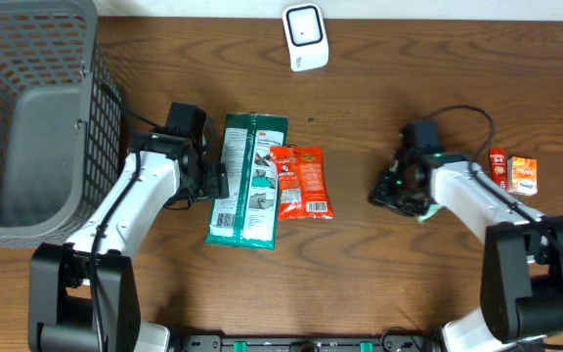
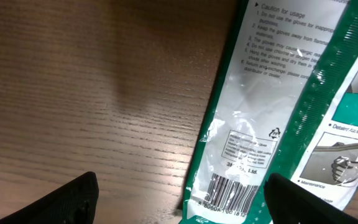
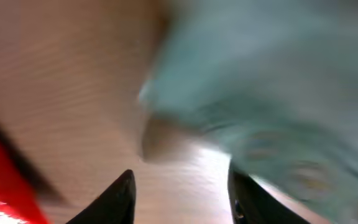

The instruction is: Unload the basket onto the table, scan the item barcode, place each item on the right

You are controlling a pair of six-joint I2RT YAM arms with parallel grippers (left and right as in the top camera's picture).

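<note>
A green and white glove packet lies flat mid-table, its barcode showing at the near corner in the left wrist view. My left gripper is open and low at the packet's left edge. One finger is over bare wood and the other over the packet. An orange snack packet lies against the green one's right side. The white scanner stands at the far edge. My right gripper is low over the table at the right, open, with only wood between its fingers.
A grey mesh basket fills the far left corner. Two small boxes sit at the right, beyond my right arm. A pale teal thing lies blurred just past my right gripper, and a red shape shows at that view's left edge.
</note>
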